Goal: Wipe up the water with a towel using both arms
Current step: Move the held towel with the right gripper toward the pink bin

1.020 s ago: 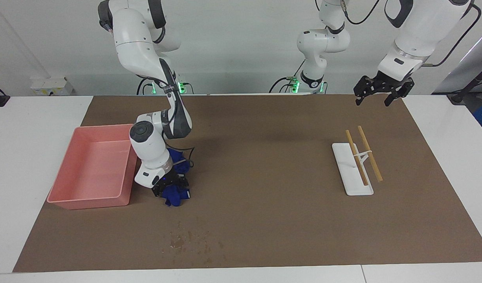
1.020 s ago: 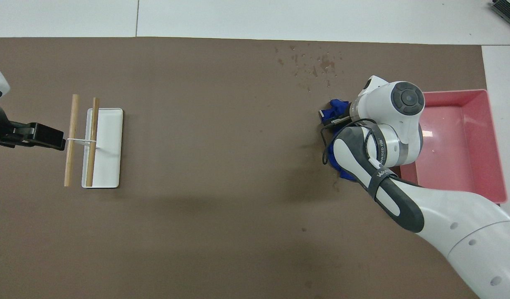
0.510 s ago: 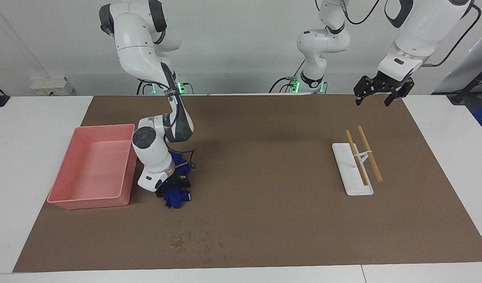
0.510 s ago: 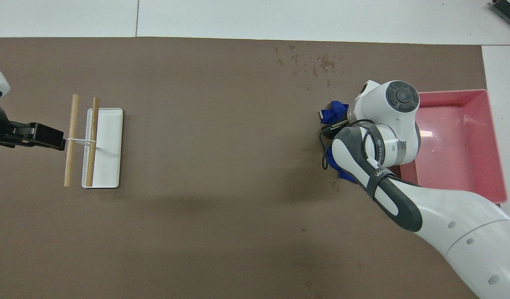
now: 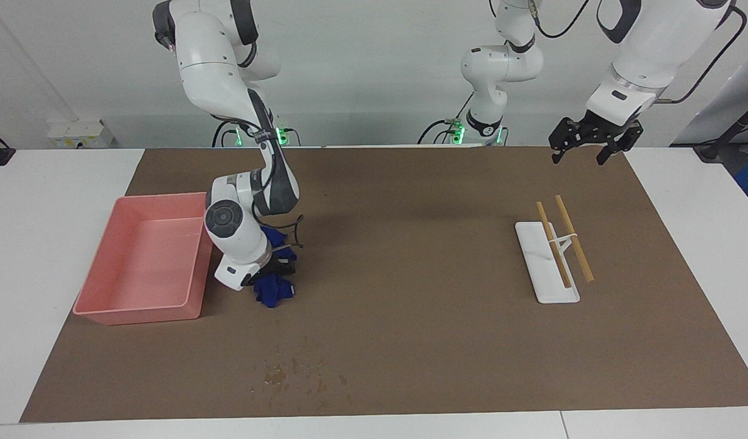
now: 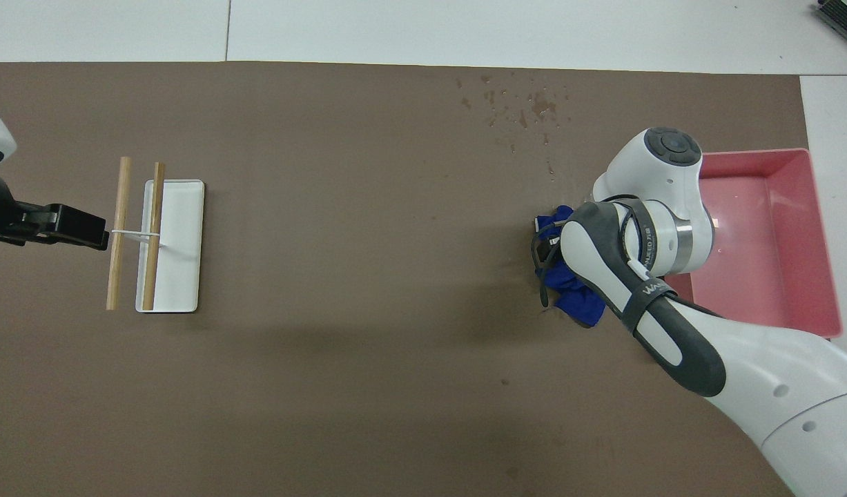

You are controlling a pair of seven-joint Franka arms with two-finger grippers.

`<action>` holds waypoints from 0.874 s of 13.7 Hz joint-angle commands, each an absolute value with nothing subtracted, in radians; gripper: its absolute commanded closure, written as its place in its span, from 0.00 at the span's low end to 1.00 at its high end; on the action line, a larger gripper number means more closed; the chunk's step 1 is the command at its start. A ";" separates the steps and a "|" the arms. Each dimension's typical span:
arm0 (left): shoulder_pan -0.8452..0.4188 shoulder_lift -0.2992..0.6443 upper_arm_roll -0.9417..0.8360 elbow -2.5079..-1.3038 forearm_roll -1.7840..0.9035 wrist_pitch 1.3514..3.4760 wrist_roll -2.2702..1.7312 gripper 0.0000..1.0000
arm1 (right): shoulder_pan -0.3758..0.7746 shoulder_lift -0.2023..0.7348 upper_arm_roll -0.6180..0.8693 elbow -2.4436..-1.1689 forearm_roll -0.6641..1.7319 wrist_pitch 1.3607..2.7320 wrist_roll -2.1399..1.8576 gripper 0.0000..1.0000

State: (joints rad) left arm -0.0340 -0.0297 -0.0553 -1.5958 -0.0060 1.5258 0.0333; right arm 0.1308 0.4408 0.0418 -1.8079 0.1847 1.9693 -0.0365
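Right gripper [image 5: 275, 275] pinches the bunched towel [image 5: 274, 291] just beside the pink bin [image 5: 139, 308], with the water drops [image 5: 294, 375] on the mat farther out from it. Left gripper [image 5: 586, 148] waits, jaws spread, over the mat's edge.

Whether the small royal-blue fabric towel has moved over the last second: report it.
Yes. The small royal-blue fabric towel, gripped by the right tool, has shifted toward the robots, away from the water droplets, alongside the pink plastic bin.
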 commanded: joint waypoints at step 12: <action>-0.035 -0.054 -0.051 -1.623 -0.018 1.534 0.032 0.00 | 0.049 0.095 0.041 -1.697 0.089 1.527 -0.036 1.00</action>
State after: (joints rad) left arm -0.0340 -0.0297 -0.0553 -1.5958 -0.0060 1.5258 0.0333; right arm 0.0711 0.1288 0.0354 -1.7381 0.1492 1.5878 0.0161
